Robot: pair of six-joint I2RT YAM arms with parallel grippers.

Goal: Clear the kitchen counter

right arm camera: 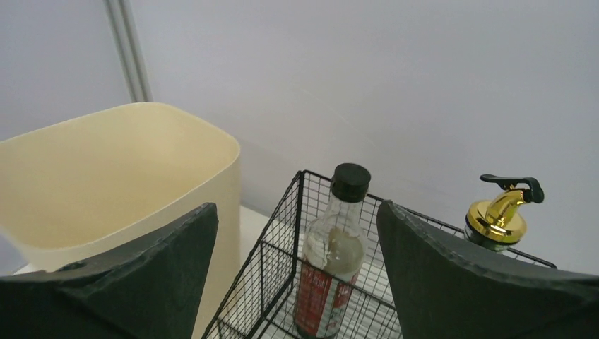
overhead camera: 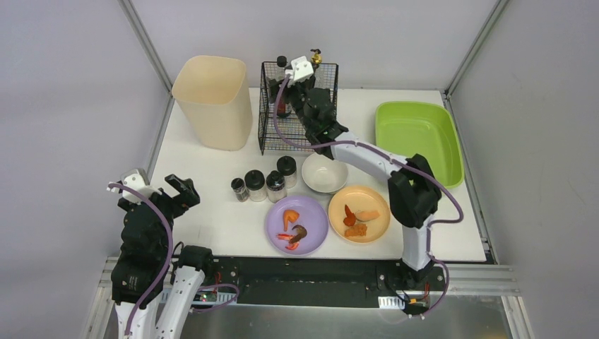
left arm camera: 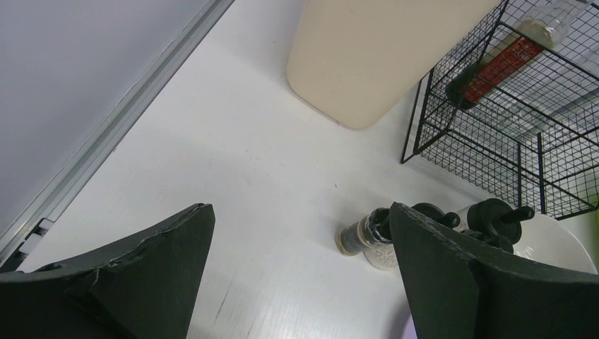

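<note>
Worktop (overhead camera: 212, 169), white and flat, filling the middle between grey walls. Cream bin (overhead camera: 215, 116) at far left, wire basket (overhead camera: 272, 134) just right of it, green tub (overhead camera: 417, 138) at far right; jars (overhead camera: 265, 185), bowl (overhead camera: 323, 175), two plates (overhead camera: 316, 220) nearer. Left pincer (overhead camera: 182, 192) spread over near left corner. Right pincer (right arm camera: 295, 206) spread above basket, facing a black-capped bottle (right arm camera: 332, 261) inside.

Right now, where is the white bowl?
Top view: the white bowl sits right of the spice jars, between the wire basket and the orange plate.
</note>
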